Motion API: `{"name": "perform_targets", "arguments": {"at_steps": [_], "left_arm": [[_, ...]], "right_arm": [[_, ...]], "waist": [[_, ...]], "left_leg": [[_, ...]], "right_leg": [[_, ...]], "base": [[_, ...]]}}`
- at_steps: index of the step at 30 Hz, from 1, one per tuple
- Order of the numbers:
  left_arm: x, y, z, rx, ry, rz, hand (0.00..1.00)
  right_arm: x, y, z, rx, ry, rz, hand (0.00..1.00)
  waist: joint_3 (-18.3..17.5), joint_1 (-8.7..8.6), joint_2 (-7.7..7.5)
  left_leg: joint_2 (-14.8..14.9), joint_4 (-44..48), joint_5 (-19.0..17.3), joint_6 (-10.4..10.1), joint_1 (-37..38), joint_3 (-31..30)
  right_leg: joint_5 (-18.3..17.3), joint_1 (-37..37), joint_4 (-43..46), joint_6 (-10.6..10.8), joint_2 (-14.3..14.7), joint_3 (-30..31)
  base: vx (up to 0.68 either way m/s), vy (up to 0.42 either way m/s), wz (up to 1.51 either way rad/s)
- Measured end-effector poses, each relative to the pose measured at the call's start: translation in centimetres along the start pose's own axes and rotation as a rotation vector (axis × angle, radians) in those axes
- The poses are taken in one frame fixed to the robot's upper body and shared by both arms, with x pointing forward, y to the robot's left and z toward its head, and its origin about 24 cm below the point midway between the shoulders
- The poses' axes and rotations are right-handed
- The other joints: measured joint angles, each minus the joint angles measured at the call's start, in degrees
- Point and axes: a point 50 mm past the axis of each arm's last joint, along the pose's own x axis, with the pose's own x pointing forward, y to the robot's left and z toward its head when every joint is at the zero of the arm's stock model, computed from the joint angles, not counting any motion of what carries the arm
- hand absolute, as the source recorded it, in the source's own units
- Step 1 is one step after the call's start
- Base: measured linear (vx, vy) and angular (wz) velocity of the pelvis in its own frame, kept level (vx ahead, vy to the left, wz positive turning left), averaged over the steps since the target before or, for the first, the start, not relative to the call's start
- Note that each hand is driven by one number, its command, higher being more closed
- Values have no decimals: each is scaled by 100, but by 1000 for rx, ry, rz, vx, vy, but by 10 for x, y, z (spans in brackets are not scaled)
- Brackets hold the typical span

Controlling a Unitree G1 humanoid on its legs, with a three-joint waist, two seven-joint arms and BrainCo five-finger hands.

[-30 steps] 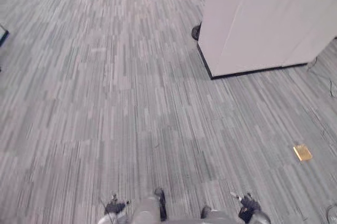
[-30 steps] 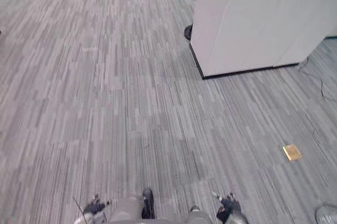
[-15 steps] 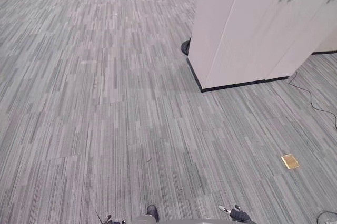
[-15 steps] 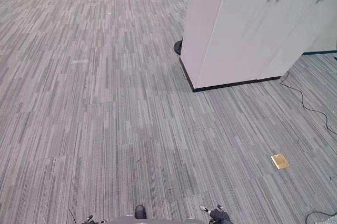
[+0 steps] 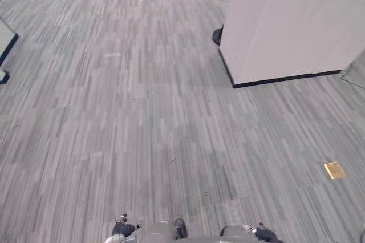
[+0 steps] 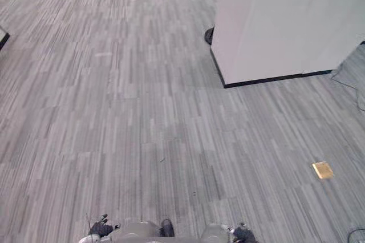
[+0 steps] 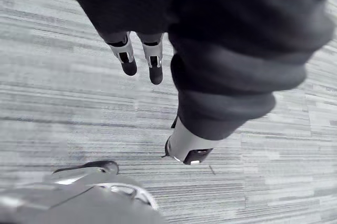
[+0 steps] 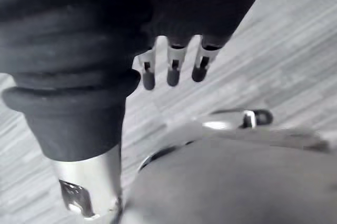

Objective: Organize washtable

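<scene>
My left hand (image 7: 153,61) hangs low over grey striped carpet (image 5: 142,112), fingers straight and relaxed, nothing in it. It also shows at the bottom edge of the left eye view as the left hand (image 5: 122,230). My right hand (image 8: 172,67) hangs the same way beside me, fingers straight, thumb apart, holding nothing. It appears low in the left eye view as the right hand (image 5: 266,234).
A tall white cabinet (image 5: 291,20) with a black base stands ahead on the right, a dark round thing (image 5: 217,35) at its far corner. A small brass floor plate (image 5: 335,170) lies at the right. A dark-edged panel (image 5: 5,43) sits at the far left.
The whole picture has shifted down and sideways, so the camera has moved. Both hands hang as before.
</scene>
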Motion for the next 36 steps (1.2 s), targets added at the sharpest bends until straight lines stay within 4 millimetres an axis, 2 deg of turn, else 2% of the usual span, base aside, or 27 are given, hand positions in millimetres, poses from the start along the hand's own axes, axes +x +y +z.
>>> {"name": "perform_targets", "arguments": {"at_steps": [2, 4, 6, 7, 8, 9, 11, 12, 13, 14, 15, 16, 17, 19, 20, 21, 22, 24, 25, 26, 27, 29, 31, 33, 34, 35, 36], "left_arm": [[1, 4, 2, 14, -4, 9, 0], [1, 5, 4, 19, -10, 12, 0], [2, 3, 7, 25, -17, 13, 0], [2, 0, 9, 7, -22, 11, 0], [3, -4, 11, -27, -27, 9, 0], [2, -5, 11, -51, -32, 12, 0], [0, 1, 7, -120, -34, 45, 0], [-1, -6, 3, -135, -17, 34, 0], [-2, -10, -1, -158, -6, 31, 0], [-2, -11, -1, -158, -5, 25, 0], [-2, -10, 0, -144, -11, 24, 0], [-1, -10, 4, -137, -17, 21, 0], [0, -13, 6, -137, -25, 14, 0], [2, -22, 23, -112, -78, -22, 0], [3, -25, 28, -111, -93, -33, 0], [3, -27, 38, -116, -128, -41, 0], [4, -26, 43, -124, -149, -38, 0], [3, -25, 39, -145, -135, -24, 0], [4, -26, 33, -149, -103, -17, 0], [5, -18, 32, -151, -100, 10, 0], [4, -5, 27, -163, -87, 56, 0], [2, 13, 14, -225, -52, 120, 0], [-1, 29, -2, -270, -4, 174, 0], [-4, 33, -12, -289, 26, 193, 0], [-5, 31, -19, -298, 52, 193, 0], [-6, 31, -22, -292, 62, 192, 0], [-5, 32, -19, -285, 56, 193, 0]], "right_arm": [[0, 6, -4, -8, 10, 12, 0], [-3, 5, -16, 15, 41, 4, 0], [-6, 3, -26, 50, 68, -8, 0], [-8, -1, -34, 68, 99, -23, 0], [-10, -7, -40, 98, 116, -45, 0], [-10, -9, -41, 115, 124, -51, 0], [-12, -6, -47, 131, 150, -52, 0], [-11, -11, -44, 110, 144, -60, 0], [-9, -19, -33, 72, 107, -70, 0], [-7, -19, -25, 56, 84, -69, 0], [-2, -12, -7, 16, 34, -44, 0], [2, -2, 11, -14, -12, -13, 0], [3, 2, 18, -11, -33, -5, 0], [7, 15, 48, 5, -131, 4, 0], [7, 17, 56, 12, -154, 2, 0], [7, 20, 70, 25, -196, 7, 0], [7, 24, 81, 11, -231, 11, 0], [6, 20, 98, -34, -293, -1, 0], [6, 21, 104, -47, -308, 1, 0], [7, 31, 99, -46, -281, 27, 0], [7, 44, 88, -59, -248, 59, 0], [7, 54, 80, -63, -228, 84, 0], [5, 63, 70, -103, -209, 116, 0], [5, 68, 67, -96, -201, 127, 0], [5, 57, 51, -94, -161, 104, 0], [5, 50, 43, -95, -141, 91, 0], [4, 48, 31, -89, -109, 90, 0]], "waist": [[10, -14, -101], [1, -124, -169], [10, -198, -174], [3, -218, -98], [-35, -314, 59], [-48, -352, 84], [-202, -300, -81], [-265, -285, 0], [-365, -182, 223], [-387, -151, 305], [-381, -114, 348], [-364, -90, 324], [-364, -58, 312], [-303, 31, 166], [-279, 32, 93], [-253, 59, -64], [-260, 160, -83], [-317, 321, 336], [-223, 375, 480], [-184, 466, 422], [-177, 516, 361], [-230, 504, 236], [-432, 499, -113], [-450, 584, -177], [-645, 597, -192], [-695, 588, -156], [-694, 484, -279]], "left_leg": [[26, -507, 87, -161, 241, 18], [-233, -1178, 202, -345, 626, 50], [-481, -1572, 310, -460, 953, 54], [-527, -1661, 272, -509, 1147, 18], [-424, -1631, 142, -735, 1260, -106], [-378, -1467, 127, -762, 1246, -149], [-314, -53, 107, -791, 848, -147], [-133, 464, 63, -860, 685, -78], [300, 1710, 204, -1065, 250, 150], [543, 2328, 339, -1090, 24, 264], [996, 3305, 215, -939, -320, 480], [1266, 3743, 90, -781, -527, 515], [1309, 3732, 20, -763, -600, 480], [1321, 3074, -135, -639, -1103, 460], [1233, 2769, -134, -640, -1292, 443], [952, 1877, -61, -691, -1695, 269], [737, 648, 353, -985, -2018, -223], [1009, -554, 1084, -1634, -2342, -1037], [1122, -299, 2047, -1571, -2359, -986], [1139, 22, 1955, -1531, -2418, -969], [1182, 439, 1693, -1280, -2434, -984], [1176, 1024, 1434, -866, -2371, -938], [1127, 1060, 1381, -799, -2215, -525], [1159, 1263, 1281, -860, -2123, -223], [806, 347, 1383, -820, -1732, -271], [740, -16, 1271, -538, -1484, -170], [536, -351, 1332, -455, -1198, -123]], "right_leg": [[277, -303, -1444, 6, 490, -117], [902, -468, -2589, 7, 623, -90], [1273, -675, -2869, -141, 750, -9], [1425, -761, -2778, -362, 938, 94], [1502, -804, -2597, -602, 1165, -9], [1528, -798, -2538, -783, 1268, -111], [1810, -551, -2688, -1303, 1541, -252], [1735, -413, -2723, -1275, 1591, -280], [1618, -134, -2971, -1285, 1752, -247], [1587, 42, -3109, -1288, 1834, -209], [1446, 401, -3265, -1283, 1951, -72], [1363, 776, -3331, -1296, 1960, 37], [1359, 975, -3372, -1302, 1929, 92], [1258, 1601, -3380, -1376, 1515, 152], [1198, 1727, -3371, -1344, 1347, 159], [967, 1910, -3347, -1162, 976, 188], [644, 2047, -3331, -836, 708, 296], [134, 2196, -3387, -495, 779, 561], [-107, 2373, -3356, -282, 763, 776], [-94, 2383, -3330, -389, 762, 1000], [58, 2424, -3273, -467, 885, 1244], [322, 2594, -3239, -278, 714, 1483], [683, 2465, -3239, -11, 435, 1894], [1157, 2366, -2948, 182, 385, 2065], [1229, 2122, -2457, 267, 287, 2022], [1236, 2008, -2132, 279, 293, 1965], [1293, 1743, -1361, 287, 171, 1884]], "base": [[25, 166, -8], [229, 143, 9], [358, 114, 18], [446, 91, 36], [488, 75, 51], [539, 29, 55], [736, -68, 34], [820, -24, 1], [589, 45, -18], [751, 91, -33], [693, 78, -33], [651, 91, -32], [578, 139, -17], [533, 214, 15], [498, 266, 45], [479, 281, 26], [572, 378, -4], [489, 402, -49], [383, 367, -53], [519, 405, -54], [415, 263, -45], [446, 255, -46], [464, 219, -89], [347, 214, -90], [90, 222, -43], [186, 220, -2], [271, 139, 9]]}}
